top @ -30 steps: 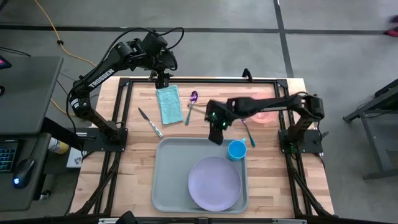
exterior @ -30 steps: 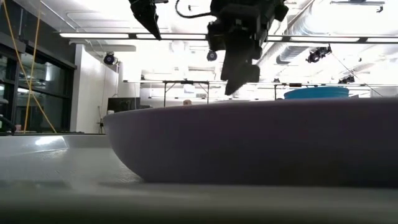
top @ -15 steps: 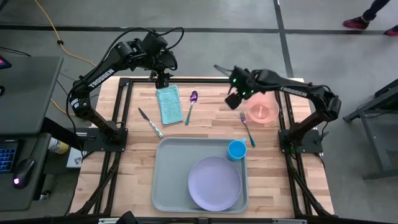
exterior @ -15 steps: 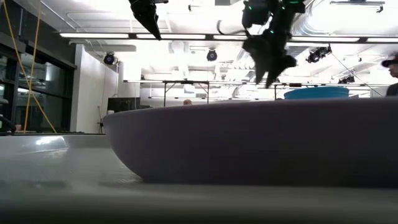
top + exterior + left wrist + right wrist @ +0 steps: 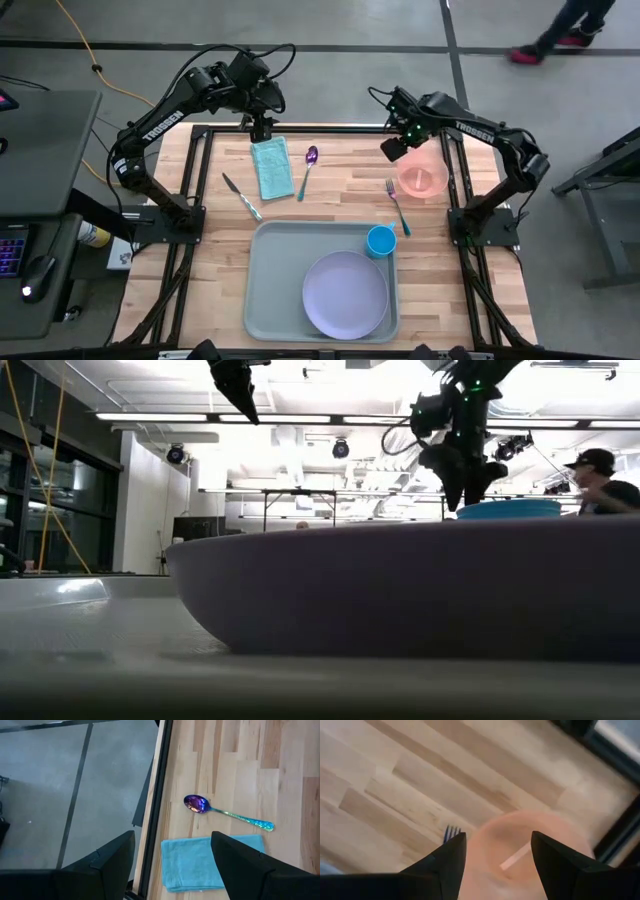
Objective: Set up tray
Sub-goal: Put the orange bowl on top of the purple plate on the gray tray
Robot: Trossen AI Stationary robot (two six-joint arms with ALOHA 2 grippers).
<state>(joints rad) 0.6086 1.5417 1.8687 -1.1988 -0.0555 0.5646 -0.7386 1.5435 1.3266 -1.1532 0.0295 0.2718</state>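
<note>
A lab: concrete floor (image 5: pixel 330 25), ceiling strip lights (image 5: pixel 160 417), exposed ducts (image 5: pixel 520 400), more benches (image 5: pixel 300 500) behind.

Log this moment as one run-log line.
stage: tray holds plate, cup | right gripper: open, above pink bowl | left gripper: open, above napkin

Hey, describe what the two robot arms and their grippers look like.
Both arms are dark, jointed tubes. The left arm carries white lettering along one link and loose black cables near its wrist; the right arm has similar lettering and a green light. The left gripper and right gripper each have two dark, wedge-shaped fingers.
</note>
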